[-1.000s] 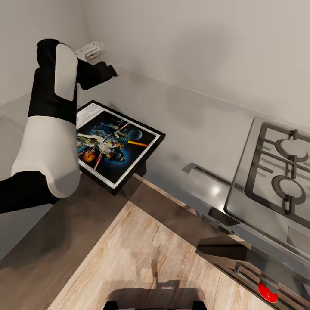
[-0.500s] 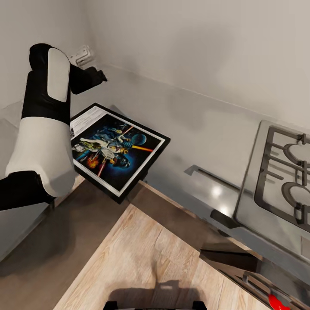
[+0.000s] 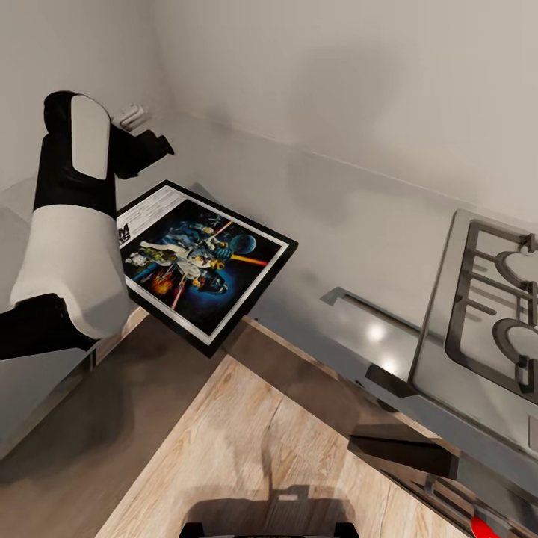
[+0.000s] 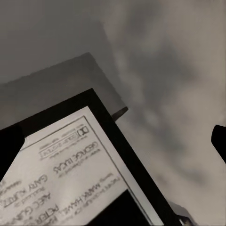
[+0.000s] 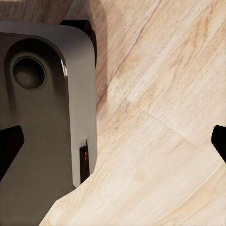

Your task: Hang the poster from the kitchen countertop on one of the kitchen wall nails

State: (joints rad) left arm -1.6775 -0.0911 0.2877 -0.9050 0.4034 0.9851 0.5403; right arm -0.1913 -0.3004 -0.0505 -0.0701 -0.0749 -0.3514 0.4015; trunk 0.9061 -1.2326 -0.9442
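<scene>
Left gripper point(image 4: 113, 141) first: in the head view, the left arm point(image 3: 71, 224), white and black, bends up and over the corner of the kitchen countertop point(image 3: 321, 224), and its wrist sits by the far left end of the poster point(image 3: 202, 261). The poster is tilted, its near corner jutting out over the counter's edge, so it seems lifted partly clear of the worktop. The fingers themselves show to the right of the forearm here, but how far apart they are cannot be told from this view. A steel gas hob point(image 3: 486, 314) lies well apart, to the right.

From the left wrist view, dark fingertips point(image 4: 10, 146) show at both edges of the frame, spread wide, with the poster's black frame and white title strip between them and close to the camera. Whether they actually clamp the frame cannot be told.

From the right wrist view, the right gripper point(image 5: 113, 141) has its fingertips wide apart with nothing between them; it points down at the wooden floor and the robot's dark base point(image 5: 42, 117).

To do this step well, the poster likely needs lifting slowly and level, kept clear of the wall point(image 3: 336, 90), with the grip checked before any turn toward a nail.
</scene>
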